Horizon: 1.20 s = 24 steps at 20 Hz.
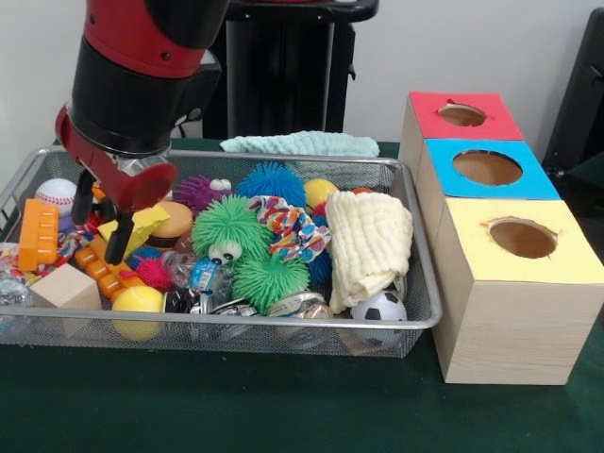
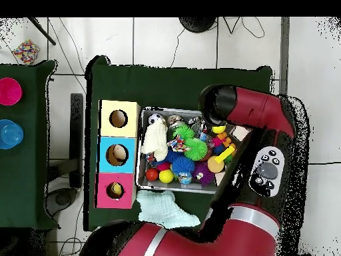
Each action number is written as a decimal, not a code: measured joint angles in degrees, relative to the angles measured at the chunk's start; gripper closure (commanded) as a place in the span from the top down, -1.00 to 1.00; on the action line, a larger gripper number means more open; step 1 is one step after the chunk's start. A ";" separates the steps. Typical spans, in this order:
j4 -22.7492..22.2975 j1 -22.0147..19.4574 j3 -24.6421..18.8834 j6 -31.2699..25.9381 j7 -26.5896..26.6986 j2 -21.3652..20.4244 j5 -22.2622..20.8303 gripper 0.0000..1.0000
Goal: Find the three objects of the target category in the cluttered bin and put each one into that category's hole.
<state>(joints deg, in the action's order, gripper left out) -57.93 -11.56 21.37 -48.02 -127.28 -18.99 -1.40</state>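
The wire mesh bin [image 1: 415,321] sits on the green table, full of toys; it also shows in the overhead view [image 2: 141,181]. A folded cream cloth [image 1: 368,241] lies at its right end, and shows in the overhead view [image 2: 154,141]. A white cloth with multicolour spots [image 1: 288,225] lies crumpled mid-bin between the puffer balls. A mint green cloth [image 1: 302,143] lies on the table behind the bin, also seen from overhead [image 2: 166,208]. My gripper [image 1: 99,222] hangs open and empty over the bin's left end, above orange and yellow toys. The yellow-topped hole [image 1: 522,238] is nearest the camera, right of the bin.
Blue-topped hole [image 1: 487,167] and red-topped hole [image 1: 461,114] stand behind the yellow one. Green puffer balls [image 1: 226,226], a blue one [image 1: 272,179], a soccer ball [image 1: 379,308], a baseball [image 1: 57,193], a wooden block [image 1: 64,286] and an orange brick [image 1: 38,234] crowd the bin.
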 measured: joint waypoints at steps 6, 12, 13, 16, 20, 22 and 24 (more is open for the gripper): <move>4.39 0.08 -0.18 -1.42 0.00 0.97 0.08 1.00; 5.05 0.04 -1.76 -1.40 0.00 1.58 0.27 1.00; 4.81 -0.05 -2.31 -1.21 0.00 1.62 0.41 1.00; 3.70 -0.19 -3.54 0.18 0.00 1.66 0.52 1.00; 1.93 -0.22 -4.57 2.46 0.00 1.69 0.54 1.00; 0.71 -0.22 -4.85 3.95 0.00 1.70 0.55 1.00; -0.13 -0.22 -5.00 4.89 0.00 1.79 0.53 1.00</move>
<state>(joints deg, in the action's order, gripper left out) -58.06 -11.78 16.37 -43.13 -127.28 -17.19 -0.87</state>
